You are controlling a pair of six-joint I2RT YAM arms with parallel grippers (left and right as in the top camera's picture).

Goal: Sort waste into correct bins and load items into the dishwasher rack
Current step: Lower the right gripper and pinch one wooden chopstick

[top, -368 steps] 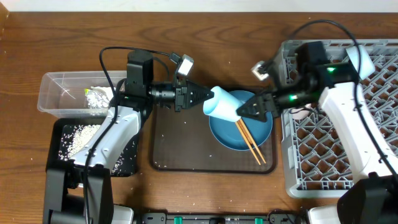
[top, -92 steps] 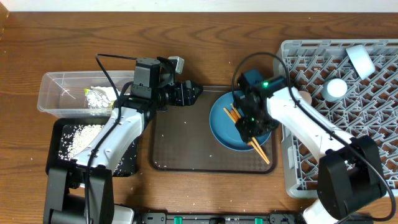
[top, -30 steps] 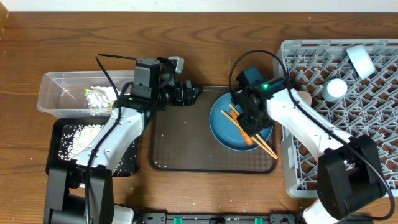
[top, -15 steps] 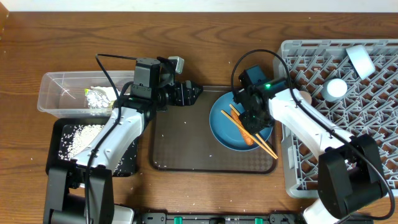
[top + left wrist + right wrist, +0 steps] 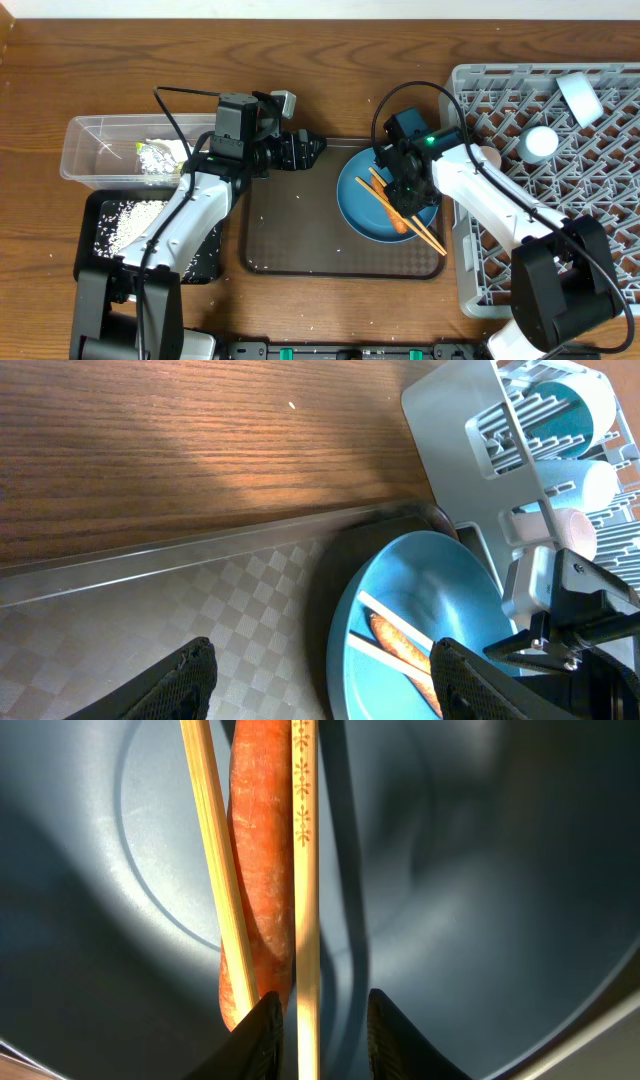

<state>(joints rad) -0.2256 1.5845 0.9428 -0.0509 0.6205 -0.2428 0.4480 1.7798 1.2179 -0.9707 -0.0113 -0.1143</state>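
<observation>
On the table, the clear bin [image 5: 85, 165] at the left holds a crumpled silvery wrapper [image 5: 155, 157], and the black bin [image 5: 205, 255] in front of it holds a scatter of white grains. The brown tray [image 5: 290, 230] in the middle carries the blue plate [image 5: 358, 210] at its right end, and in the plate lie a carrot [image 5: 262, 870] and a pair of chopsticks [image 5: 428, 238]. All three share one diagonal: from the plate's far left they run toward the near right, the carrot tucked between the two sticks, whose near ends stick out past the plate's rim. The grey dishwasher rack [image 5: 600, 220] at the right holds three pale cups [image 5: 578, 95] near its far end. The right hand [image 5: 320, 1020] is down over the plate, fingers only slightly apart, with one chopstick running between them and a dark gap to one side, so not pinched. The left hand [image 5: 330, 680] hovers over the tray's far edge, fingers spread wide and holding nothing.
</observation>
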